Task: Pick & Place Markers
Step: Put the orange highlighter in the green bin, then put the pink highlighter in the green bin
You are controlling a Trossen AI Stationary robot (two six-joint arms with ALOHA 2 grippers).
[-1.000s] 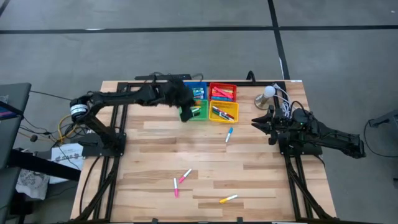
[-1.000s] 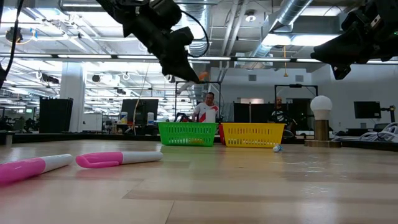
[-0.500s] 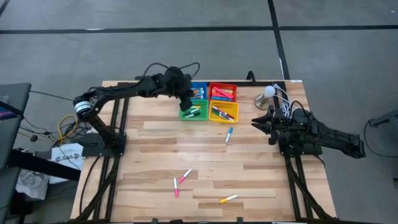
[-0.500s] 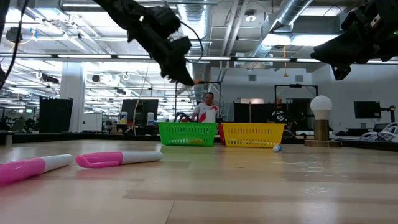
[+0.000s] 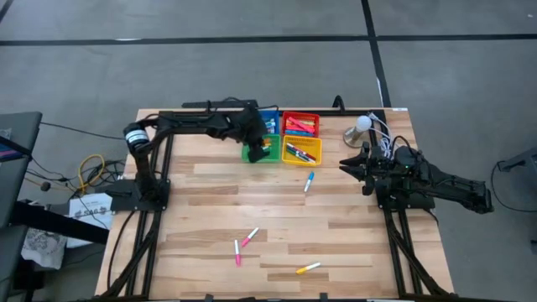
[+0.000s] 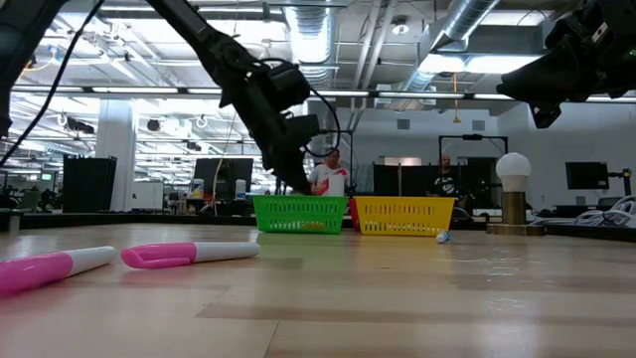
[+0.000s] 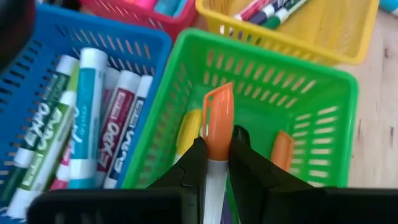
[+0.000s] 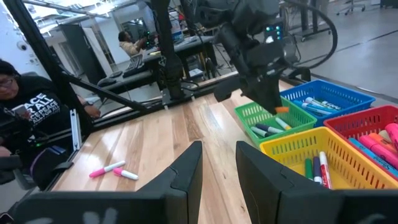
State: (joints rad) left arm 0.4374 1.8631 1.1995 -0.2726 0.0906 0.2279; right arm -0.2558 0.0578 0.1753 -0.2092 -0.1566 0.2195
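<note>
Four trays [image 5: 303,154] sit clustered at the table's [image 5: 201,218] far edge, markers [image 5: 250,237] scattered nearer.

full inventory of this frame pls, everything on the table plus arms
Table: one, light wood.
Baskets: four, blue, red, green, yellow, in a square block at the far middle, markers inside each.
Loose markers: four; one blue-capped near the yellow basket, two pink and one yellow-capped toward the near edge.
Orange-capped marker: one, held over the green basket.
Lamp: one, white ball on a round base, far right.
People: some in the room behind.
Left pincer: shut on the orange-capped marker.
Right pincer: waits at the right edge.
</note>
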